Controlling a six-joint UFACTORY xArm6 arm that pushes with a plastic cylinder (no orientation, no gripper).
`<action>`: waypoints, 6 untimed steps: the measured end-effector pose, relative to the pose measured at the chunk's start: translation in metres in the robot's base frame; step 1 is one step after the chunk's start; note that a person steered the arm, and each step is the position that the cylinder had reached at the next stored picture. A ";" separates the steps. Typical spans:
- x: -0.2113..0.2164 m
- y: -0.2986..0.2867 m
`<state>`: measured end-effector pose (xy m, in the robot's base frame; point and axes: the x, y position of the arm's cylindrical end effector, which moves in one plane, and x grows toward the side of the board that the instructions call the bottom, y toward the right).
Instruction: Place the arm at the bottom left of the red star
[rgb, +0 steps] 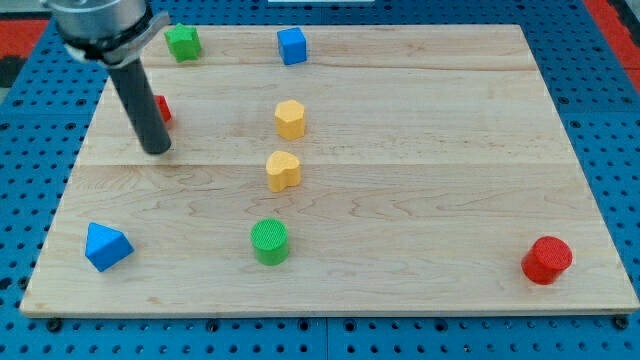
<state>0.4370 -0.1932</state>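
Note:
The red star (163, 108) lies near the board's upper left, mostly hidden behind my rod, so only its right edge shows. My tip (157, 150) rests on the board just below the star and slightly to its left, close to it. Whether the tip touches the star cannot be told.
A green star (183, 42) and a blue cube (291, 45) sit at the top. A yellow hexagon (290, 118) and a yellow heart (283, 170) are in the middle. A green cylinder (269, 241), a blue triangle (106, 245) and a red cylinder (547, 259) lie along the bottom of the wooden board (420, 150).

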 end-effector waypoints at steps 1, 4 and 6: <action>0.014 -0.035; 0.007 -0.080; 0.001 -0.077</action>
